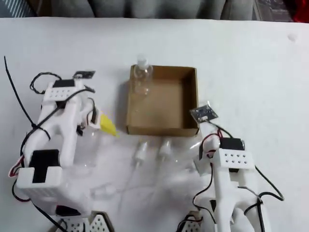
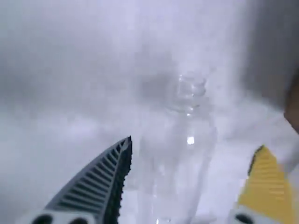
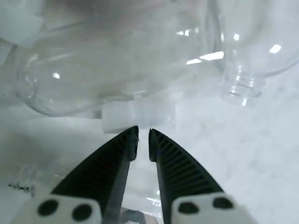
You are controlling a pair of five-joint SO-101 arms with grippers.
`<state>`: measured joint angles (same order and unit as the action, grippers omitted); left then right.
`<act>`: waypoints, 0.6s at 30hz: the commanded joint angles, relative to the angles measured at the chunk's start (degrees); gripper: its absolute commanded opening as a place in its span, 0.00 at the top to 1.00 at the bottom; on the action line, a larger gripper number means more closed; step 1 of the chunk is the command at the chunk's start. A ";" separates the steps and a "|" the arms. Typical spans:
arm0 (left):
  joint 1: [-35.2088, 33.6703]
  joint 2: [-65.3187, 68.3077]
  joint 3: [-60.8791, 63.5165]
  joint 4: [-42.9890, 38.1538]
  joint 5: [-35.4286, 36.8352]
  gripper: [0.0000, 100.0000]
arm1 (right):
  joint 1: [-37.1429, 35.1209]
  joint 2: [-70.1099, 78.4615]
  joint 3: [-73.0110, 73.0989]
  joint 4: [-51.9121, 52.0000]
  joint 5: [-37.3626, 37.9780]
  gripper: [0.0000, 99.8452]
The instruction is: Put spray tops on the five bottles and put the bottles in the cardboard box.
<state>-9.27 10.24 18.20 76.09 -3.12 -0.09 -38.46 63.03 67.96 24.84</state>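
Left gripper (image 2: 195, 144) spread wide astride an uncapped bottle (image 2: 187, 116) on the worktop (image 1: 251, 63); right gripper (image 3: 143, 133) nearly closed, empty, beside a spray top (image 3: 138, 116). Advisable: close squarely on the bottle's body, below its neck.

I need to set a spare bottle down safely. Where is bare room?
Bare: the white table beyond and right of the brown cardboard box, and its floor beside the capped clear plastic bottle. Crowded: in front, white spray tops and uncapped bottles.

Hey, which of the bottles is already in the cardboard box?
The spray-topped bottle standing upright in the cardboard box, at its far left corner. The other bottles lie on the table outside it.
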 commanded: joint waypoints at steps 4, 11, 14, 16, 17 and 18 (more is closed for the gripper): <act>-0.31 -0.48 1.67 -8.70 -5.45 0.75 | 0.31 -0.66 0.70 -0.57 0.70 0.98; -0.22 -0.31 4.31 -10.55 -5.63 0.75 | 0.31 -0.57 0.79 -0.57 0.70 0.98; -0.22 -0.75 4.31 -8.97 -5.71 0.75 | 0.31 -0.57 0.79 -0.57 0.70 0.98; -0.57 -1.01 3.69 -7.03 -7.30 0.75 | 0.31 -0.57 0.79 -0.57 0.70 0.98; -0.75 -1.10 3.25 -6.15 -8.53 0.74 | 0.31 -0.57 0.79 -0.57 0.70 0.98; -1.19 -1.19 2.64 -5.10 -9.32 0.73 | 0.31 -0.57 0.79 -0.57 0.70 0.98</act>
<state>-9.36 10.24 22.95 67.12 -9.01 -0.09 -38.46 63.03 67.96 24.84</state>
